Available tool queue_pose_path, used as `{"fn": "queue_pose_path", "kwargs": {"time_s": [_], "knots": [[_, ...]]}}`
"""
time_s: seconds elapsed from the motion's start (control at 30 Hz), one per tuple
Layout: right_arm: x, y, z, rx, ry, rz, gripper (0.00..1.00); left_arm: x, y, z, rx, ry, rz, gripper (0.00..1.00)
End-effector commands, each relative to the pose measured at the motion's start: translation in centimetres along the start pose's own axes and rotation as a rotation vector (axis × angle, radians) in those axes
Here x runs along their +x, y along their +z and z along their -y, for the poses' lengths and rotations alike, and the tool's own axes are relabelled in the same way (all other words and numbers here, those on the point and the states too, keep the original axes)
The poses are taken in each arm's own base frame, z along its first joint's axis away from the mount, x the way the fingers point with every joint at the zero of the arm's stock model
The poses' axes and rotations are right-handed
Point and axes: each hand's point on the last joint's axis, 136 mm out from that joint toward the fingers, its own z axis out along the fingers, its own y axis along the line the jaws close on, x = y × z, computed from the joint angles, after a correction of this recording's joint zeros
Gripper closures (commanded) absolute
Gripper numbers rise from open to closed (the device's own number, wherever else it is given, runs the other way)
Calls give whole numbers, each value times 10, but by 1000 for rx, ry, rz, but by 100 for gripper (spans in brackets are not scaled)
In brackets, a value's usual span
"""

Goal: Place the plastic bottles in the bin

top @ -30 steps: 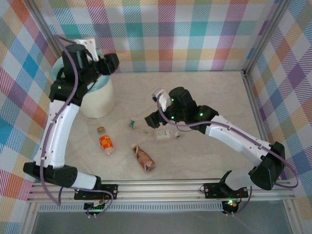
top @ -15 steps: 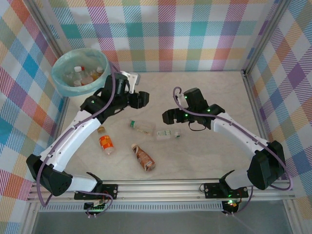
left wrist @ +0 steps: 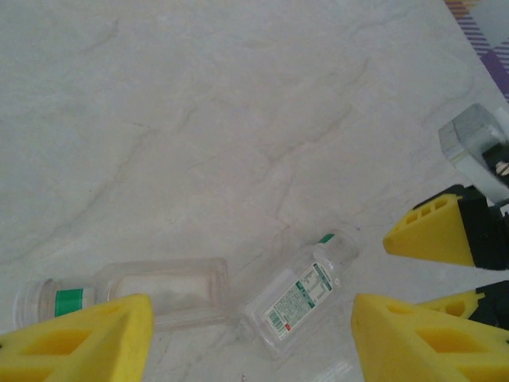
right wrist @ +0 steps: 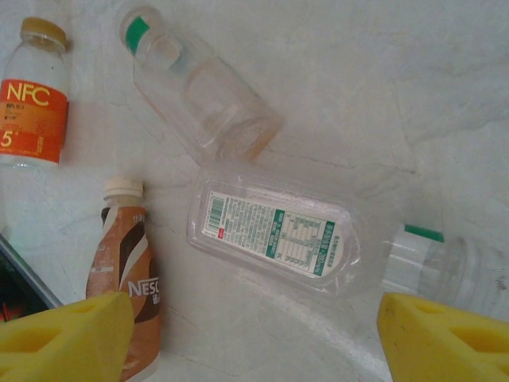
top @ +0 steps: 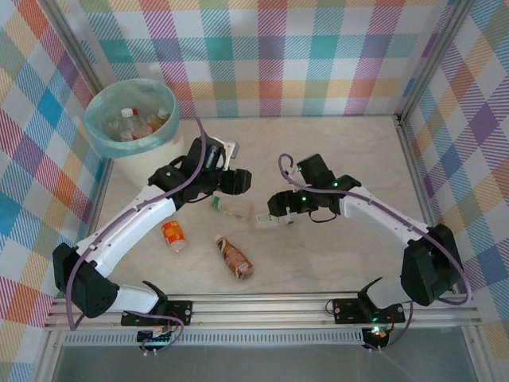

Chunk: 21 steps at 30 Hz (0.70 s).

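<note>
"What's left out?"

"Four plastic bottles [top: 235, 259] lie on the counter [top: 358, 143], well apart from the bin [top: 95, 139], which already holds several. The right hand [right wrist: 254, 334], fingers apart, hovers over the clear labelled bottle [right wrist: 274, 235]. The left hand [left wrist: 250, 326], also apart and empty, hangs close by."

"Hard to grip?"

"Light, thin-walled and slick, I'd guess. Best squeezed gently across the flat middle, not at the cap."

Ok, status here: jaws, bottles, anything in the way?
Left jaws, right jaws: open, empty. Clear white-label plastic bottle, clear unlabelled bottle, orange-label bottle, brown-label bottle lying on table; some in round white bin. Nothing blocking.
</note>
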Motion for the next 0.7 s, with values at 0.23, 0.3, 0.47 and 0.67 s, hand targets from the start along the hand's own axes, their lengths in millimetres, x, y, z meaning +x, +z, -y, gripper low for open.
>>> {"fn": "queue_pose_path", "kwargs": {"time_s": [0.23,0.3,0.47,0.67], "knots": [[-4,18,-10,-75,-121,-40,20,9,2,-20,-110,-47,8,33],[-5,22,-6,-62,-231,-47,18,8,-1,-22,-123,-50,21,32],[-16,26,-2,-40,-493,26,12,6,-6,-26,-140,-50,38,31],[-1,39,-1,-95,-741,34,6,4,-12,-27,-150,-25,51,30]]}}
